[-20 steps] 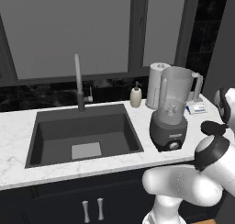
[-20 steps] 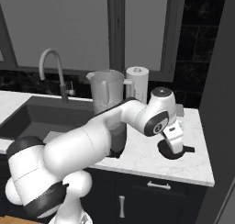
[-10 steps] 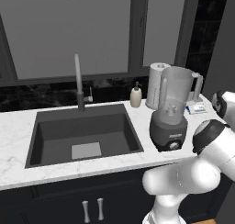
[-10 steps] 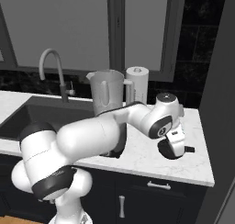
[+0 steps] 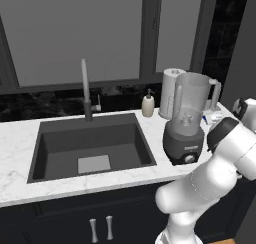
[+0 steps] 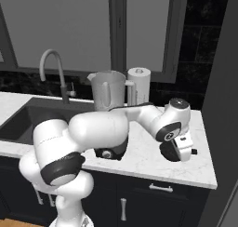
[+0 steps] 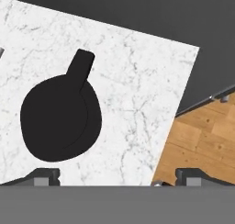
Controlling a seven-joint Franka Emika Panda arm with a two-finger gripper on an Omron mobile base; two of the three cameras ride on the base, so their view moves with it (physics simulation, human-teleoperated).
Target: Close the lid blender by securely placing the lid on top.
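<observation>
left base view: blender [image 5: 187, 119] standing on the counter [image 5: 20, 138] right of the sink [image 5: 90, 148], jar mouth uncovered — apparently waiting for its cover.

right base view: gripper [image 6: 182, 149] lowered over the counter's right end, well apart from the blender [image 6: 109, 92] — likely reaching for the lid [image 6: 168, 152], a dark shape just under the wrist.

hand view: lid [image 7: 59, 117] flat on marble, tab pointing up, offset toward the left fingertip; jaws spread wide, holding nothing, not yet straddling it.
</observation>
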